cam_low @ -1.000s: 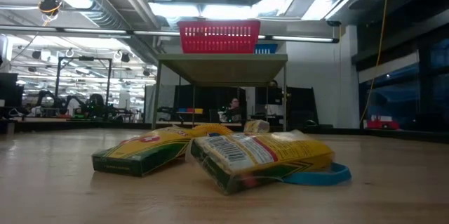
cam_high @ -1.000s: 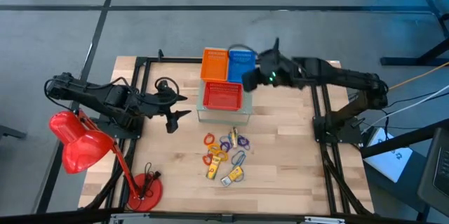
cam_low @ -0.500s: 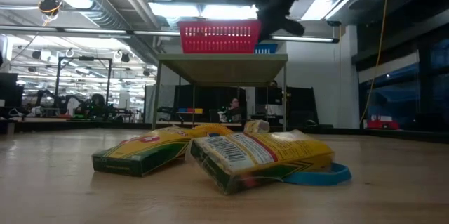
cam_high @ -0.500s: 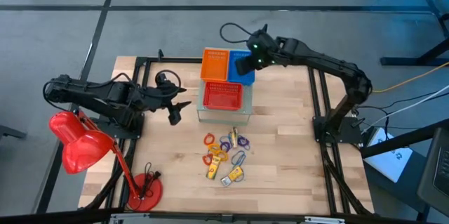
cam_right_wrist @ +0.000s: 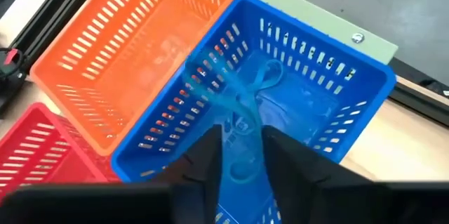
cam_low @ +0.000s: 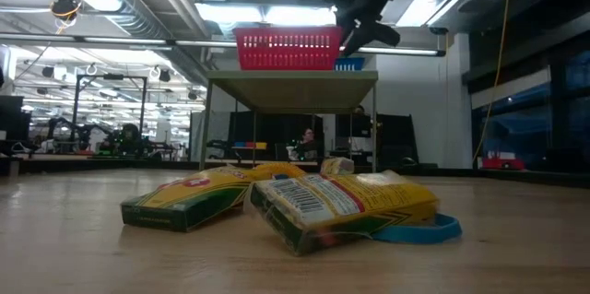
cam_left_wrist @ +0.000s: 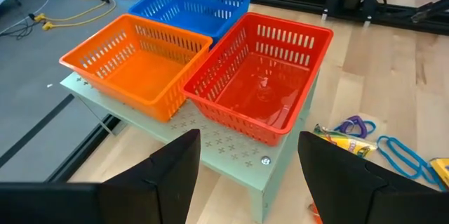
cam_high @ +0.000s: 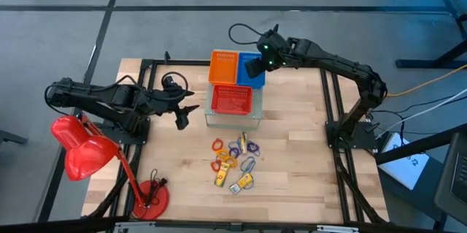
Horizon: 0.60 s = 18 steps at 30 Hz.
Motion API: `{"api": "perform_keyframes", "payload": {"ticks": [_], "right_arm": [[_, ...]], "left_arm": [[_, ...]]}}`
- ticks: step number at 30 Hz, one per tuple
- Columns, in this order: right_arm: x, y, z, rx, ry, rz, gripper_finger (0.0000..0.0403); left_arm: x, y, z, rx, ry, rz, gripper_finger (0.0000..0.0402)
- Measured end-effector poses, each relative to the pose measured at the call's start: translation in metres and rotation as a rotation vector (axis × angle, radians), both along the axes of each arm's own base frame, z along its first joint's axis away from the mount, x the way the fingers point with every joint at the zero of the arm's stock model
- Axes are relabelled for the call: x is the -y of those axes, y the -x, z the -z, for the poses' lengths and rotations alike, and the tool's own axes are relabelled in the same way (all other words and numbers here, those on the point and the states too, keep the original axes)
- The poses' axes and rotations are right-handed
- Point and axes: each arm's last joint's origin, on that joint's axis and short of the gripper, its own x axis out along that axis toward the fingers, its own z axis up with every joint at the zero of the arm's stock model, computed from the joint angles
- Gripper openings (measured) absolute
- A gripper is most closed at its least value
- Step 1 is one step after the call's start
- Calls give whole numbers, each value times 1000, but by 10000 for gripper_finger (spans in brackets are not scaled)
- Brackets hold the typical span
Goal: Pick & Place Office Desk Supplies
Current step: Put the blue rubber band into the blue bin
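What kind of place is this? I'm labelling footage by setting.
Probably a robotics lab or workshop: two arms on a frame over a wooden table, more arms on benches in the hall behind, bare ceiling ducts, and a person seated far back.

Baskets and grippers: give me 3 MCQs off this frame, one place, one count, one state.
1. The right gripper hangs over which basket?
A. red
B. blue
C. orange

2. How many mesh baskets stand on the pale stand?
A. two
B. three
C. four

3. The left gripper is:
A. open, holding nothing
B. shut on a loop
C. shut on a crayon box

Key: 1 B, its wrist view looks down into the blue basket. 2 B, with the orange basket and red basket. 3 A, the fingers stand wide apart with nothing between.
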Motion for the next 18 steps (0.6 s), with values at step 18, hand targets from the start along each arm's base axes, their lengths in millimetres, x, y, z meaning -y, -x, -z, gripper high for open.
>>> {"api": "perform_keyframes", "payload": {"ticks": [18], "right_arm": [[-98, 12, -66, 35, -37, -252, 162]], "left_arm": [[4, 0, 0, -19, -20, 67, 239]]}}
